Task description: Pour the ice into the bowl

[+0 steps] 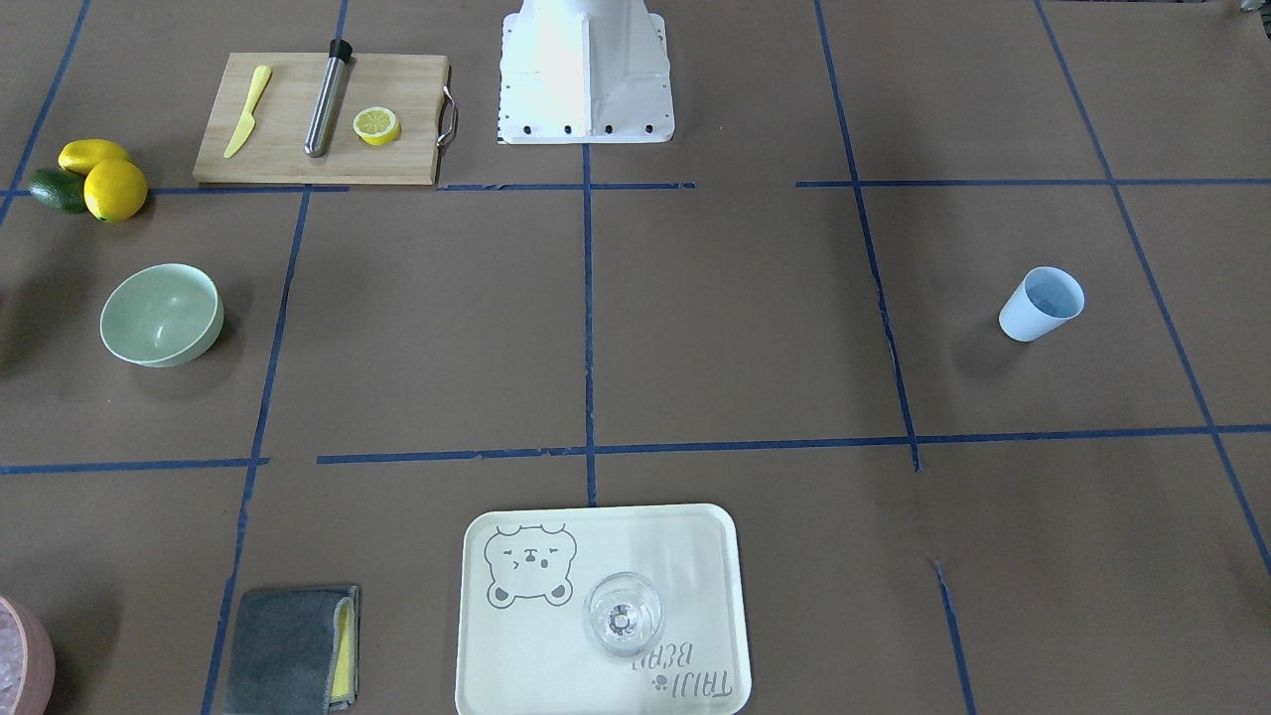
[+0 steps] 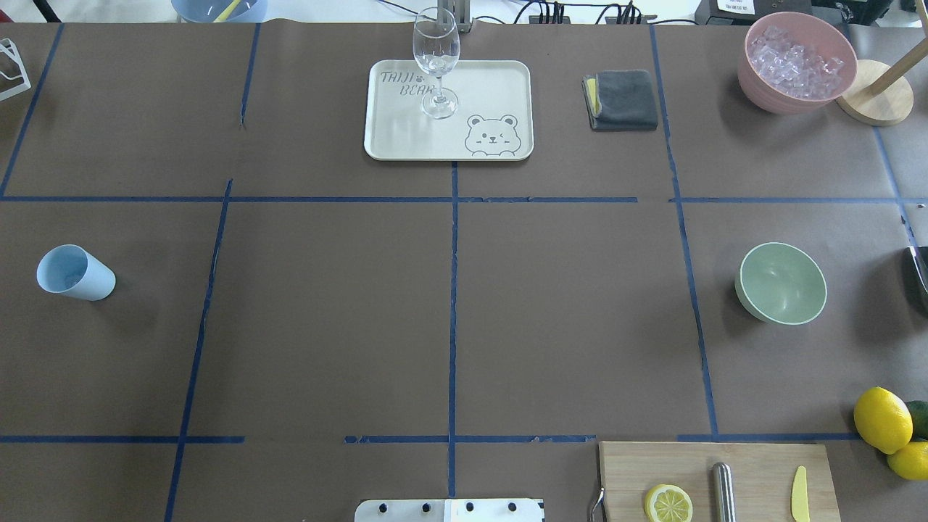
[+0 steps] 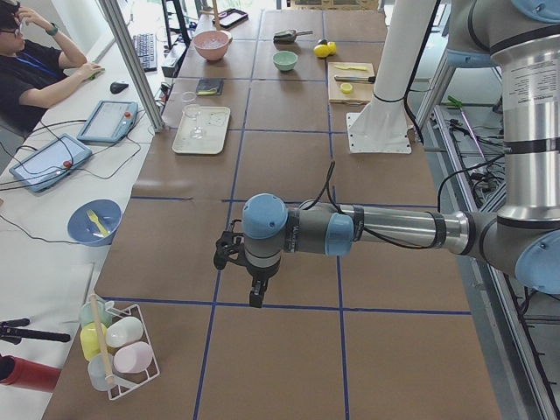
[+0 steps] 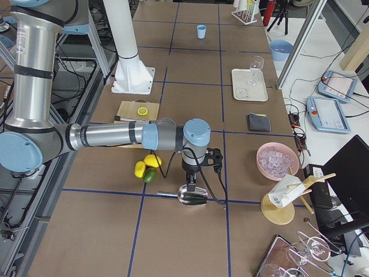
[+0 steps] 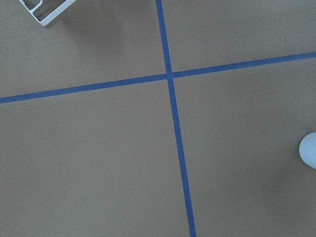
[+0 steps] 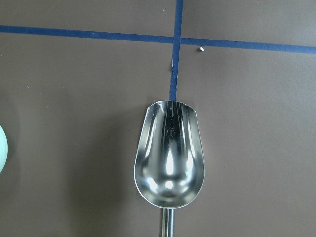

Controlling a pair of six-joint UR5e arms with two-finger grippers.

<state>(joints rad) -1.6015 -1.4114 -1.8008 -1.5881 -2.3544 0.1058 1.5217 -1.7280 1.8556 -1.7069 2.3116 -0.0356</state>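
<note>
overhead exterior, bowl [image 2: 781, 284] upright, mouth facing up

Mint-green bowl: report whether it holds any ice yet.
Empty. The bowl shows only its bare, smooth inside in both the overhead and front views; no cubes lie in it.

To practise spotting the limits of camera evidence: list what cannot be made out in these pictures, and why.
Light blue cup: overhead view, inside too small and pale to tell whether it holds anything.
Scoop: right wrist view, handle cut off by the bottom edge.
Pink container: front view, cut off by the corner.
</note>
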